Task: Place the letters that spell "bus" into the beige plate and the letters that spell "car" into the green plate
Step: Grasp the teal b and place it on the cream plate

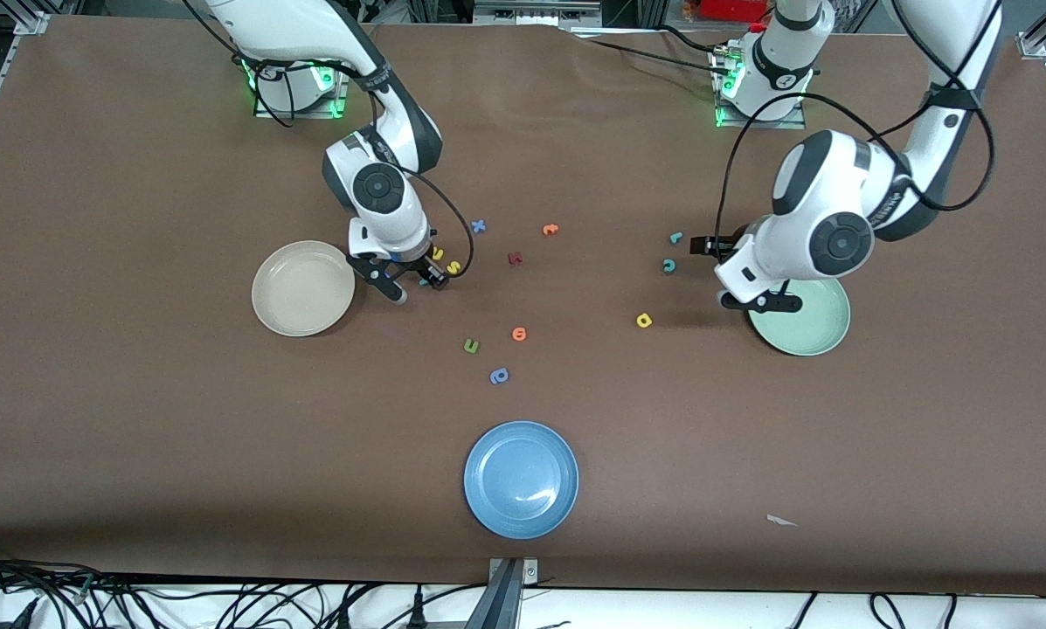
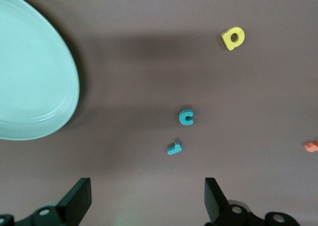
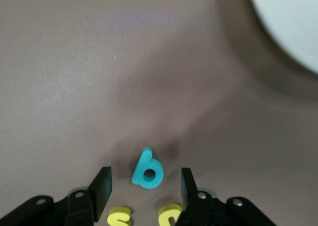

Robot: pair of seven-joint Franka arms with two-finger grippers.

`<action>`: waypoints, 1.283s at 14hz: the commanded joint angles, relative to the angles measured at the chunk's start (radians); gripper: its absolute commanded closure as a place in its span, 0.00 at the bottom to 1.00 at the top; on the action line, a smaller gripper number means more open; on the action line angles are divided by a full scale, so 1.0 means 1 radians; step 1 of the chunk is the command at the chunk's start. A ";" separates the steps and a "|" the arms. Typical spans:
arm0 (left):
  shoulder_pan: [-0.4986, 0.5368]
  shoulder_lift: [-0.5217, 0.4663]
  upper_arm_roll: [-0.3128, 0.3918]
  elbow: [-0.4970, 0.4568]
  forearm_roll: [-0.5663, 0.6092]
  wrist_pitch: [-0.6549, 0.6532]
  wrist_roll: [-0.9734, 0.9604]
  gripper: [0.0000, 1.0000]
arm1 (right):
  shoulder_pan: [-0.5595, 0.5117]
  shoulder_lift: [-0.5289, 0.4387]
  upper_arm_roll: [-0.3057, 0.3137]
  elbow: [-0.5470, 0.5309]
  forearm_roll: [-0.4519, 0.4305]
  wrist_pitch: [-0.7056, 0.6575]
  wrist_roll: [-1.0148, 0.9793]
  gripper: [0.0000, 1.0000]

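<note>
My right gripper [image 1: 418, 285] is down at the table beside the beige plate [image 1: 303, 288], its jaws partly closed. The teal "b" [image 3: 147, 170] lies between its fingers [image 3: 102, 186] with a small gap on each side. The yellow "s" [image 3: 119, 217] and yellow "u" [image 3: 170, 215] lie close by, toward the robots' bases. My left gripper [image 1: 741, 279] hangs open over the table by the rim of the green plate [image 1: 802, 319], holding nothing. On the table near it lie the teal "c" [image 2: 186, 117], teal "r" [image 2: 174, 148] and yellow "a" [image 2: 233, 38].
A blue plate [image 1: 521, 479] sits near the front edge. Loose letters lie mid-table: a blue x [image 1: 478, 226], two orange letters [image 1: 550, 230] [image 1: 519, 333], a dark red letter [image 1: 515, 258], a green letter [image 1: 471, 346] and a periwinkle letter [image 1: 499, 376].
</note>
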 commanded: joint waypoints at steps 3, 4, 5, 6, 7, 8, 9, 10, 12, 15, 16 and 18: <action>0.010 -0.092 -0.023 -0.212 -0.067 0.204 -0.012 0.00 | 0.017 0.021 -0.006 0.004 0.008 0.039 0.027 0.45; 0.008 -0.092 -0.025 -0.225 -0.075 0.227 -0.012 0.00 | 0.018 0.021 -0.006 0.004 0.007 0.041 0.027 0.46; 0.004 -0.091 -0.025 -0.237 -0.076 0.241 -0.012 0.00 | 0.018 0.021 -0.007 0.007 0.009 0.042 0.027 0.46; 0.006 -0.091 -0.043 -0.258 -0.076 0.265 -0.012 0.00 | 0.016 0.021 -0.009 0.007 0.008 0.045 0.027 0.46; 0.007 -0.091 -0.057 -0.292 -0.076 0.314 -0.015 0.01 | 0.016 0.022 -0.009 0.006 0.009 0.053 0.027 0.46; 0.007 -0.091 -0.061 -0.333 -0.076 0.388 -0.024 0.02 | 0.016 0.022 -0.009 0.005 0.009 0.054 0.027 0.46; 0.007 -0.089 -0.069 -0.378 -0.076 0.466 -0.027 0.02 | 0.016 0.024 -0.010 0.005 0.009 0.054 0.027 0.46; 0.005 -0.083 -0.080 -0.415 -0.076 0.535 -0.029 0.02 | 0.016 0.030 -0.010 0.005 0.008 0.056 0.027 0.46; 0.002 -0.059 -0.081 -0.432 -0.076 0.588 -0.050 0.06 | 0.016 0.033 -0.010 0.005 0.007 0.059 0.027 0.51; -0.016 -0.031 -0.088 -0.432 -0.076 0.588 -0.073 0.19 | 0.016 0.035 -0.012 0.004 0.008 0.057 0.027 0.57; -0.023 -0.026 -0.088 -0.432 -0.076 0.588 -0.081 0.24 | 0.016 0.035 -0.010 0.004 0.007 0.056 0.027 0.66; -0.041 -0.014 -0.088 -0.433 -0.076 0.588 -0.101 0.35 | 0.016 0.033 -0.012 0.005 0.007 0.048 0.026 0.80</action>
